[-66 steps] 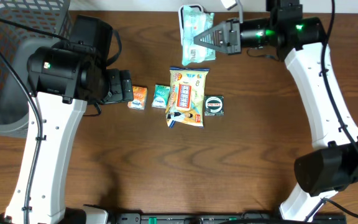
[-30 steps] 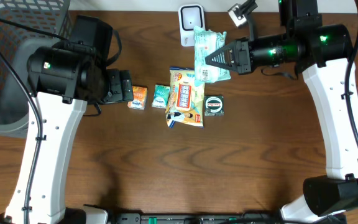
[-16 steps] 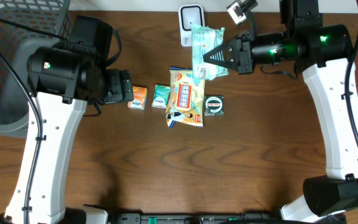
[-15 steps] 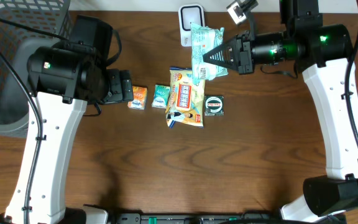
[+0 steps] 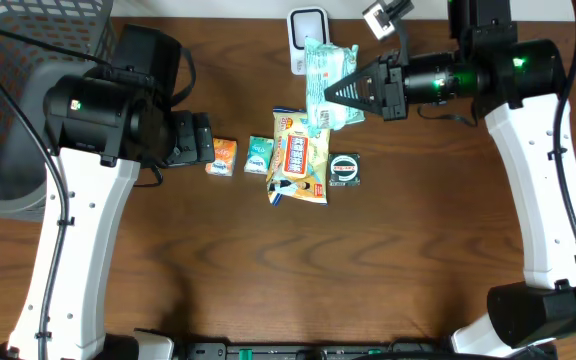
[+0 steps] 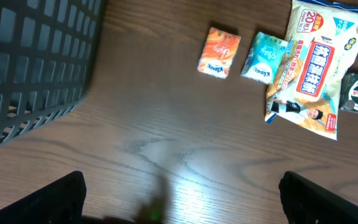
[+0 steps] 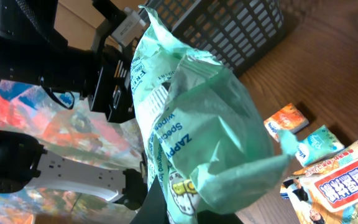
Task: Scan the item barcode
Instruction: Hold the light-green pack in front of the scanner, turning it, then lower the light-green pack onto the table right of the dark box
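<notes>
Right hand (image 5: 340,93) clamped tight on the green packet (image 5: 326,78), which hangs clear of the tabletop (image 5: 268,280) at about 5 o'clock of the white scanner (image 5: 306,25), overlapping it from above. The scanner stands at the tabletop's 12 o'clock edge. Left hand (image 5: 204,139) spread wide and empty, at 9 o'clock of the orange packet (image 5: 223,157).

Barcode discernible in the right wrist view (film is crumpled).

Judgement: the step is presenting the code. Turn the printed panel flat toward the scanner window, hold it steady, and keep the fingers off the code and the packet clear of the snack bag (image 5: 300,157).
</notes>
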`<state>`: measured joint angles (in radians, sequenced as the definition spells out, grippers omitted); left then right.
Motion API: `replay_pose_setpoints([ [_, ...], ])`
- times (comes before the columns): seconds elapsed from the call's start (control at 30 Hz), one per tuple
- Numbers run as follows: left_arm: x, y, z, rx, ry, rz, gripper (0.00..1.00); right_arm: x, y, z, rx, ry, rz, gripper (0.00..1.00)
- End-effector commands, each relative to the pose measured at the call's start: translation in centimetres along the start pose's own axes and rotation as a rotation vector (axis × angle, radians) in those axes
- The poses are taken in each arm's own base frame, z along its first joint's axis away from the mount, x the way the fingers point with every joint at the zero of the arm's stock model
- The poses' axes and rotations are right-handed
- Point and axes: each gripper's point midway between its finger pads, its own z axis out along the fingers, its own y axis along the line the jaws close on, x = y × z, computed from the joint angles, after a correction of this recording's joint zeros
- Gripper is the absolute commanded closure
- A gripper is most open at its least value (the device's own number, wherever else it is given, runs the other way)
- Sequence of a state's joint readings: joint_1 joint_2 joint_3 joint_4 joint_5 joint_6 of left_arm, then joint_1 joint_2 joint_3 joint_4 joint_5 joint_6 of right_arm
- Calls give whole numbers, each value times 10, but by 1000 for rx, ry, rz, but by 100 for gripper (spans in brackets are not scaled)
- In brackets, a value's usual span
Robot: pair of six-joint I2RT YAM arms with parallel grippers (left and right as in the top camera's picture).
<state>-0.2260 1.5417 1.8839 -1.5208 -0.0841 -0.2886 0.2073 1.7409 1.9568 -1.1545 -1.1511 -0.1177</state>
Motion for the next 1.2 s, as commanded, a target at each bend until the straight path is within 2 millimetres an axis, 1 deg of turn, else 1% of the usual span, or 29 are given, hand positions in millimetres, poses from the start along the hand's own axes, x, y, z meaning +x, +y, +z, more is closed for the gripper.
replay_pose_setpoints([
  [0.0,1,1,1,-7,6,-3,2,-2,6,-1,-1,-5,-11,99],
  [0.07,1,1,1,-7,6,-3,2,-1,0,-1,31,-2,18,99],
  [0.2,1,1,1,-7,6,-3,2,0,-12,-1,95,5,19,99],
  [0.33,1,1,1,-7,6,-3,2,1,-17,0,129,12,18,99],
  [0.4,1,1,1,-7,6,-3,2,3,-25,1,188,24,24,99],
  [0.43,1,1,1,-8,6,-3,2,5,-33,1,240,31,35,99],
  [0.5,1,1,1,-7,6,-3,2,8,-55,-1,391,47,62,99],
  [0.53,1,1,1,-7,6,-3,2,13,-82,-9,590,68,67,99],
  [0.6,1,1,1,-7,6,-3,2,17,-105,-21,791,97,44,99],
  [0.67,1,1,1,-7,6,-3,2,21,-126,-38,1012,133,16,99],
  [0.7,1,1,1,-7,6,-3,2,23,-137,-50,1138,158,2,99],
  [0.77,1,1,1,-7,6,-3,2,28,-151,-67,1309,203,-17,99],
  [0.83,1,1,1,-7,6,-3,2,37,-165,-79,1429,260,-17,99],
  [0.9,1,1,1,-7,6,-3,2,47,-178,-82,1484,321,-7,99],
  [1.07,1,1,1,-7,6,-3,2,80,-220,-92,1612,472,74,99],
  [1.1,1,1,1,-7,6,-3,2,90,-235,-97,1674,527,90,99],
  [1.17,1,1,1,-7,6,-3,2,98,-248,-99,1720,572,100,99],
])
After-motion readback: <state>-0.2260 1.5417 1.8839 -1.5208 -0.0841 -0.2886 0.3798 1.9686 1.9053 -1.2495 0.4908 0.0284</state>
